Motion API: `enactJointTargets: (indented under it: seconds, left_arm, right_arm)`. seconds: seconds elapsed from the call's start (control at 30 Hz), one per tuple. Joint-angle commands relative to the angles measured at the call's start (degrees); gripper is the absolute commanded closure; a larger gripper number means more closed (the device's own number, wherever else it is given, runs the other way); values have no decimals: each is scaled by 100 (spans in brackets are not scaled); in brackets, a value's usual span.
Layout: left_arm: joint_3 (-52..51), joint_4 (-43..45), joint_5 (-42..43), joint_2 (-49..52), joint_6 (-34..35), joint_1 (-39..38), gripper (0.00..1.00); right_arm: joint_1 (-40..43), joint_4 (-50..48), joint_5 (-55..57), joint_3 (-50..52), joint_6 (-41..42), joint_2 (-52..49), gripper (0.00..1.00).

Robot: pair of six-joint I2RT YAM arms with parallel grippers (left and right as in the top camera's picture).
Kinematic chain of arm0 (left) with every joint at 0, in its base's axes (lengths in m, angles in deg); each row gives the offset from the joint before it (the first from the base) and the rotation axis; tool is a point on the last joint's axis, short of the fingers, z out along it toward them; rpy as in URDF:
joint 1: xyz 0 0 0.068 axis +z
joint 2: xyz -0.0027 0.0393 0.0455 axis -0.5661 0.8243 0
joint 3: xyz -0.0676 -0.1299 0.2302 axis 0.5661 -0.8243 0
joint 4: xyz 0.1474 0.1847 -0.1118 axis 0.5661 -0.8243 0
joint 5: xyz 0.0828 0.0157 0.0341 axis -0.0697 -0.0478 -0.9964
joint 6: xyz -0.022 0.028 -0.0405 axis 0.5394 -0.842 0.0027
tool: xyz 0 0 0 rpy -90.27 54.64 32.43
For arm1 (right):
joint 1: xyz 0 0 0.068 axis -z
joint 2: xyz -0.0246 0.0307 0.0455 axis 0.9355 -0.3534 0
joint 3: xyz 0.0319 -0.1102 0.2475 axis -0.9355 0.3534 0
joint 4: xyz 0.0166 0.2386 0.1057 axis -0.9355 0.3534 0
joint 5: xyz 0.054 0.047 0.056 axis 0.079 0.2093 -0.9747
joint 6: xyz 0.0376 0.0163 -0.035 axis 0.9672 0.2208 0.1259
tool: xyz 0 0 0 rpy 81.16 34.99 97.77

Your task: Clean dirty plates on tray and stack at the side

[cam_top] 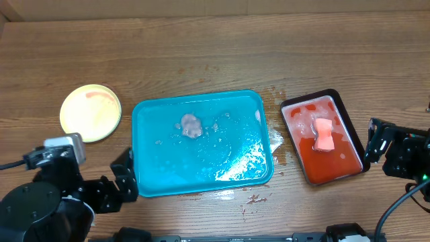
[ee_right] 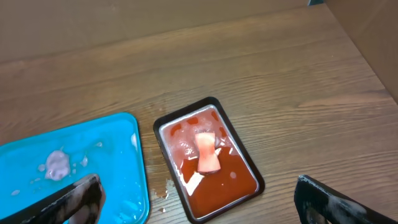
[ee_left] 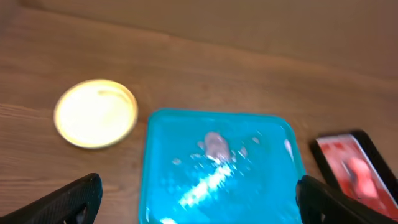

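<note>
Overhead: turquoise tray (cam_top: 161,168) mid-bench (cam_top: 215,54), wet, a foam blob (cam_top: 191,126) on it, no plate in it. Pale yellow plate (cam_top: 91,112) sits on the bench left of the tray, apart from it, with a red smear near its far edge; cannot tell if others lie under it. Black tray (cam_top: 357,139) of red liquid right of the turquoise one, pink sponge (cam_top: 324,134) in it. Left end effector (ee_left: 199,211) has its fingers wide apart and empty, near the tray's front-left corner. Right end effector (ee_right: 199,208) likewise spread and empty, beside the black tray.
</note>
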Motion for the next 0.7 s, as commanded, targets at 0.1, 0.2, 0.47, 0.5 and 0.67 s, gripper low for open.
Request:
enactJointTargets:
  seconds: [0.1, 0.2, 0.47, 0.5, 0.67]
  left_arm:
    - [26, 50, 461, 20, -1320, -15, 0]
    - [7, 48, 518, 20, -2253, -15, 0]
    - [-271, 496, 564, -7, -2796, 24, 0]
    - [-389, 761, 577, -55, -2796, 105, 0]
    - [-1486, 2826, 1161, -605, -2822, 789, 0]
  right_arm:
    - [-31, -17, -22, -70, 61, -2, 0]
    - [-31, -17, -22, -70, 59, -2, 0]
    - [-31, -17, -22, -70, 59, -2, 0]
    - [-31, -17, -22, -70, 59, -2, 0]
    - [-31, -17, -24, -70, 61, -2, 0]
